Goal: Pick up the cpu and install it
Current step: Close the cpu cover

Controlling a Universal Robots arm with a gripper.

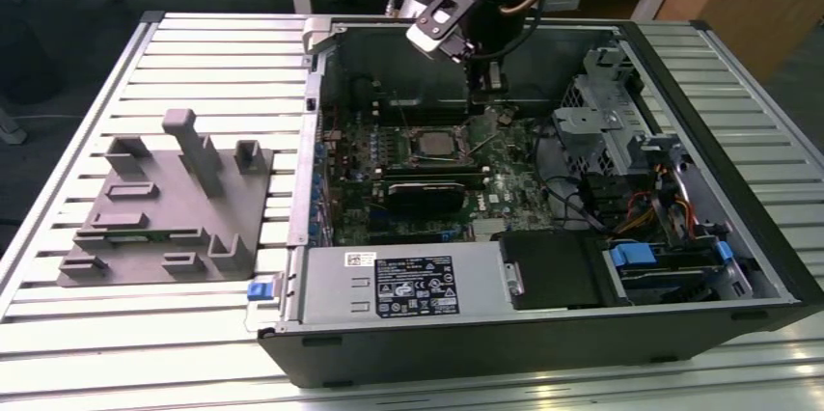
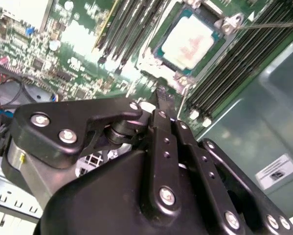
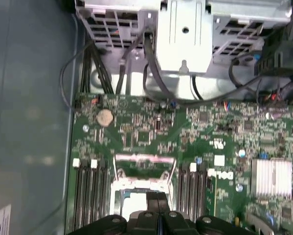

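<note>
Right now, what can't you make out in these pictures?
- First wrist view: the hand covers part of the socket.
- Second wrist view: glare washes out markings on the cpu.
- Exterior view: whether the cpu lies flat is too small to tell.

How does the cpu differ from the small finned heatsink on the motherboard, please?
The cpu has a flat, smooth top; the heatsink is ridged with fins. The cpu lies inside the socket frame; the heatsink sits on the open motherboard. Both are pale, silvery and squarish.
</note>
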